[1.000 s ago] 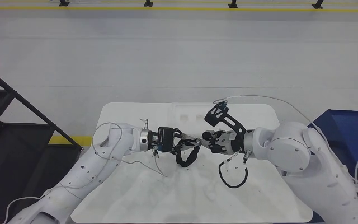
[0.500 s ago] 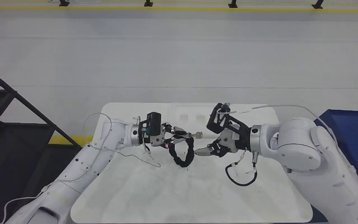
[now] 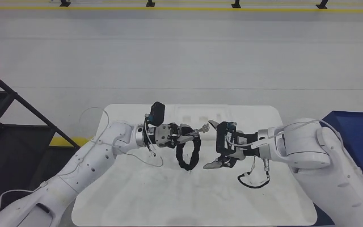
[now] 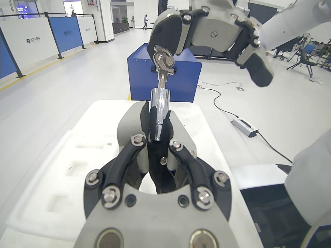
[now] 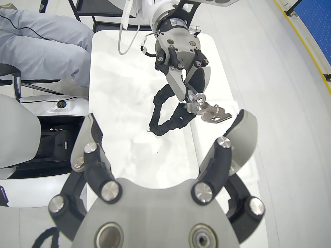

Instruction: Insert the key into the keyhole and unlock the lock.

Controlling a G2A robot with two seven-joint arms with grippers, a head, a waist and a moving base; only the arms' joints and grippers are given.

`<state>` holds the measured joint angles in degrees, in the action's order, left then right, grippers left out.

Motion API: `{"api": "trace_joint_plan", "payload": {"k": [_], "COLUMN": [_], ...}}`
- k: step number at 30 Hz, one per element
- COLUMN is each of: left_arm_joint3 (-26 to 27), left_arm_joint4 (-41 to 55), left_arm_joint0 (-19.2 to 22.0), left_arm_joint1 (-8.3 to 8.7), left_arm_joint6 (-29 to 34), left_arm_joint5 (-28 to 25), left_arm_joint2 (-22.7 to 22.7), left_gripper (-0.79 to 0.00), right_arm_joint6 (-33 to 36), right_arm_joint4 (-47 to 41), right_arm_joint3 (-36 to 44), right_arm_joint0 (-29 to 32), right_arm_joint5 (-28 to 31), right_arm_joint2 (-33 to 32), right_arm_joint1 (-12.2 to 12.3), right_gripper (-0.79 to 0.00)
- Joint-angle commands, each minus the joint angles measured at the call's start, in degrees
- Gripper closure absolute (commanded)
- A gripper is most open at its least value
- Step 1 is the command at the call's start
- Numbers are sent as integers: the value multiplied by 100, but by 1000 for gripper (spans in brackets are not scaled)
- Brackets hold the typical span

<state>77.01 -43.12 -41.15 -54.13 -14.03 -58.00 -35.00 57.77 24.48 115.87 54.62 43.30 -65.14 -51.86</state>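
Pinched tight between the fingers of the left gripper (image 3: pixel 180 135), above the smooth white table (image 3: pixel 170 198): a polished chrome cylinder lock (image 4: pixel 160 101), with its black fabric-sleeved cable loop (image 3: pixel 187 156) drooping below. Seated in the keyhole, a flat silver metal key (image 4: pixel 163 64) with a wire ring. Further right, the right gripper (image 3: pixel 214 144), spread wide and holding nothing, one black textured pad (image 4: pixel 168 34) just beside the key head.

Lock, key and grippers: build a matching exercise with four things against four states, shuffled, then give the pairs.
Things:
1. key
2. lock cylinder
3. black cable loop
4. right gripper

States:
A. open, beside the key's head
B. clamped in the left gripper
C. seated in the keyhole
D. hanging from the cylinder

Pairs: 1-C, 2-B, 3-D, 4-A
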Motion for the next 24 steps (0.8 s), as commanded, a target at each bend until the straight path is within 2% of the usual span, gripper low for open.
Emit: {"api": "trace_joint_plan", "payload": {"k": [1, 8, 11, 19, 23, 24], "left_arm_joint3": [124, 439, 534, 622, 604, 603], "left_arm_joint4": [531, 1580, 1916, 2668, 2885, 2932], "left_arm_joint0": [113, 311, 337, 435, 477, 484], "left_arm_joint1": [103, 400, 494, 608, 613, 612], "left_arm_joint6": [405, 1520, 1906, 2651, 2869, 2911], "left_arm_joint5": [0, 0, 0, 0, 0, 0], "left_arm_joint2": [128, 355, 431, 627, 693, 707], "left_gripper": [0, 0, 0, 0, 0, 0], "right_arm_joint6": [2, -64, -255, -1165, -1533, -1624], "right_arm_joint4": [-1, 36, 386, 1724, 2337, 2478], "right_arm_joint3": [1, 2, 63, 28, 188, 203], "right_arm_joint0": [0, 20, 79, -85, -200, -228], "right_arm_joint5": [-2, -51, 24, 1470, 1470, 1470], "right_arm_joint2": [1, -13, -64, 129, 360, 428], "right_arm_joint1": [0, -1, 10, 12, 9, 14], "right_gripper": [-785, -785, -785, -785, -785, -754]}}
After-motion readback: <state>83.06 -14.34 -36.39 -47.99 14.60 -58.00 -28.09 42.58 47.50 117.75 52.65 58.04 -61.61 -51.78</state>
